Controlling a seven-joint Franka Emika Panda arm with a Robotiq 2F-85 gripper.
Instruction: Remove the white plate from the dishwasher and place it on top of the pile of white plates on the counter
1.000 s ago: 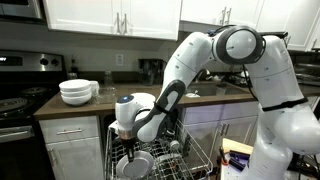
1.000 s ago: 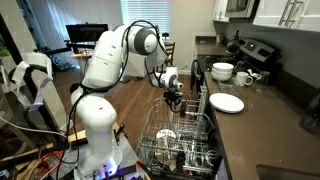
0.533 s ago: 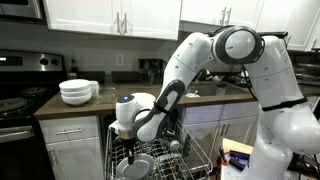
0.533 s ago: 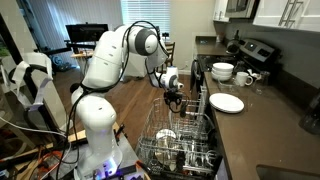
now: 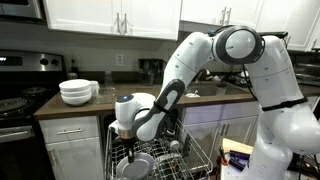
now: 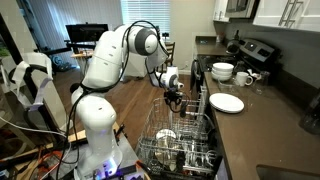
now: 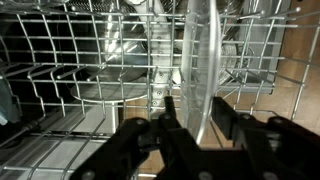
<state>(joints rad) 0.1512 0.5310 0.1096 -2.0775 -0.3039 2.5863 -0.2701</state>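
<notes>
In the wrist view the white plate (image 7: 200, 55) stands on edge in the dishwasher's light-grey wire rack (image 7: 70, 80). My gripper (image 7: 198, 112) is open, with one dark finger on each side of the plate's rim and small gaps showing. In both exterior views the gripper (image 5: 128, 140) (image 6: 174, 100) reaches down into the pulled-out rack (image 5: 195, 155) (image 6: 180, 140). The pile of white plates (image 6: 227, 103) lies on the dark-brown counter (image 6: 255, 125). In the exterior view with the white cabinets, I cannot see the pile.
A taller stack of deep white bowls (image 5: 77, 92) (image 6: 223, 72) stands on the counter near the black stove (image 5: 15, 100) (image 6: 256, 50). Other dishes (image 6: 166, 135) sit in the rack. White upper cabinets (image 5: 110, 15) hang above the counter.
</notes>
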